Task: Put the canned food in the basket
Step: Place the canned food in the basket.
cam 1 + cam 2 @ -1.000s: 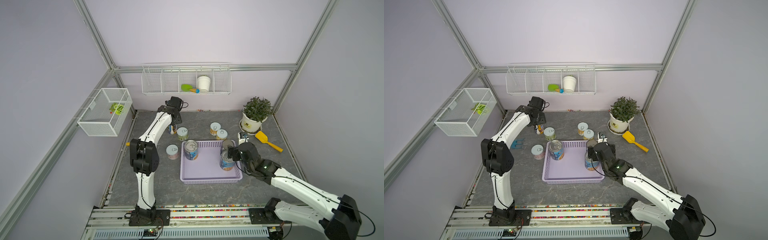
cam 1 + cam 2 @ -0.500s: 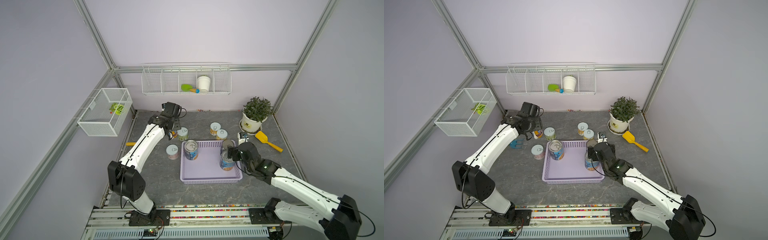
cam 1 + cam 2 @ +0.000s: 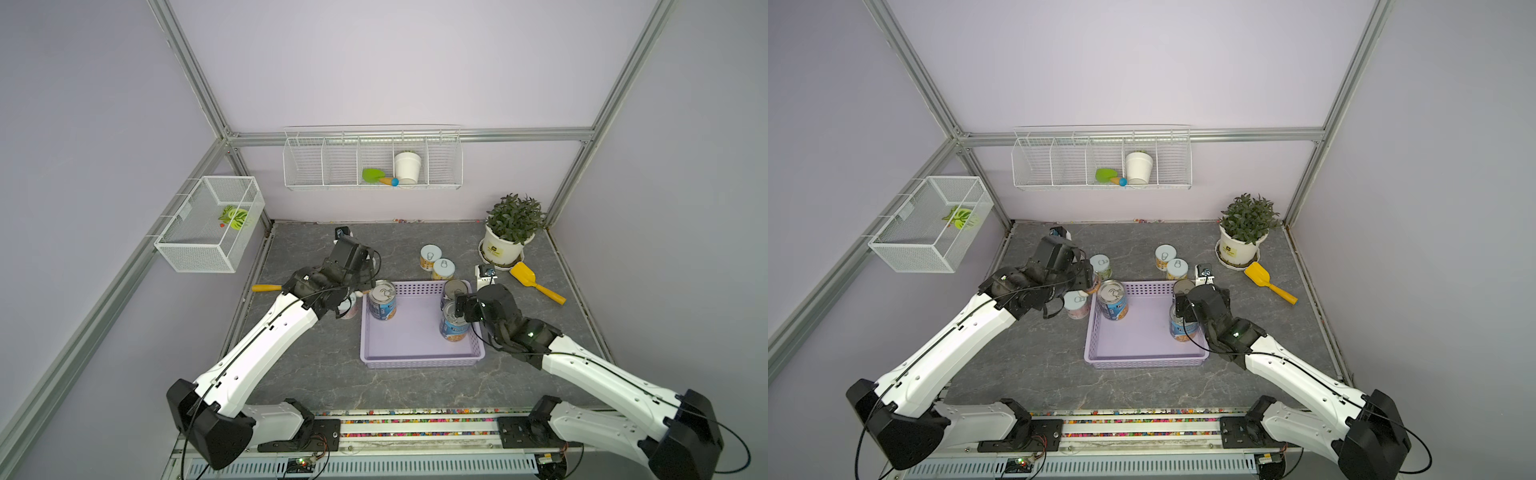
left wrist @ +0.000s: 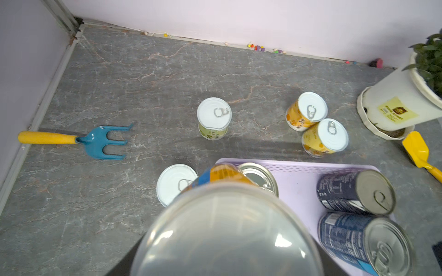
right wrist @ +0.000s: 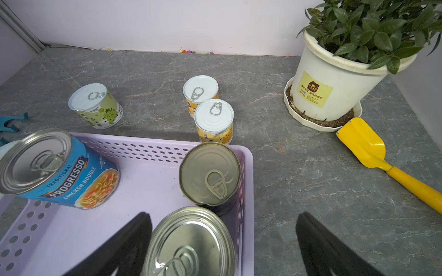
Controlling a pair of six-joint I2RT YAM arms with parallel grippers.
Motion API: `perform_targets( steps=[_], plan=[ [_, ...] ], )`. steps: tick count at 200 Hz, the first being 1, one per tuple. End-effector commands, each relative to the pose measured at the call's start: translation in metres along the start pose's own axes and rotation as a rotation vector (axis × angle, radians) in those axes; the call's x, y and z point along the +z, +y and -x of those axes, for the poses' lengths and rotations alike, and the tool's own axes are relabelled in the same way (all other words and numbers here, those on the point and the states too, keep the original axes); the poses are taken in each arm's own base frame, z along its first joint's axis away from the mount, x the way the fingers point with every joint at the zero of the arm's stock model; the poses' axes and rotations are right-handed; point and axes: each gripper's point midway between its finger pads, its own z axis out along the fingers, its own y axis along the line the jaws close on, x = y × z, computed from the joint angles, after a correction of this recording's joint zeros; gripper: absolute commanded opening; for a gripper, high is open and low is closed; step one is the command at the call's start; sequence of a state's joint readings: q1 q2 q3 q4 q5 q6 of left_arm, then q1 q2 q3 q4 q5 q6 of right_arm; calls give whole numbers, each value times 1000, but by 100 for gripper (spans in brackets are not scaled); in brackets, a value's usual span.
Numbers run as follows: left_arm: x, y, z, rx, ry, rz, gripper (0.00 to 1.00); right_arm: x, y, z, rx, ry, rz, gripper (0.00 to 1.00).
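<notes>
Three cans (image 3: pixel 381 300) inside lavender basket (image 3: pixel 415 334)

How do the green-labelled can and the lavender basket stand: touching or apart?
Apart. In the left wrist view, a strip of bare grey floor shows between the green-labelled can and the rim of the lavender basket.

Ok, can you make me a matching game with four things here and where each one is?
Things:
1. chicken noodle can
2. blue fork
3. green scoop
4. yellow scoop

Places:
A. in the wire shelf on the back wall
B. right beside the potted plant
C. standing in the lavender basket
D. lying on the table by the wall on the left arm's side

Pairs: 1-C, 2-D, 3-A, 4-B
</notes>
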State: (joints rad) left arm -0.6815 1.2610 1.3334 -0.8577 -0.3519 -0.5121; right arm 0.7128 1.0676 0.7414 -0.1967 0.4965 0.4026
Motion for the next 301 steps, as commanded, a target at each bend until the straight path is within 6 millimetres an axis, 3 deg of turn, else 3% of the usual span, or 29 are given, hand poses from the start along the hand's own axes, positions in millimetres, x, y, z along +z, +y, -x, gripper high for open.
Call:
perform_targets(
  steps=[1, 43, 105, 182, 246, 301],
  plan=[
    [-22, -7, 17, -61, -122, -65, 46, -1, -1, 11, 15, -29, -2, 98],
    [-14, -7, -19, -42, -60, -128, 46, 0, 2, 11, 18, -27, 9, 98],
    [-13, -20, -22, -25, -46, -196, 44, -1, 1, 11, 17, -26, 6, 98],
    [4, -28, -33, -12, 14, -195, 40, 2, 3, 9, 15, -17, 9, 98],
    [-4, -50, -49, 21, 54, -283, 40, 3, 4, 8, 12, -10, 9, 98],
    [-10, -53, -59, 30, 83, -295, 40, 4, 4, 8, 11, -8, 10, 98]
  ],
)
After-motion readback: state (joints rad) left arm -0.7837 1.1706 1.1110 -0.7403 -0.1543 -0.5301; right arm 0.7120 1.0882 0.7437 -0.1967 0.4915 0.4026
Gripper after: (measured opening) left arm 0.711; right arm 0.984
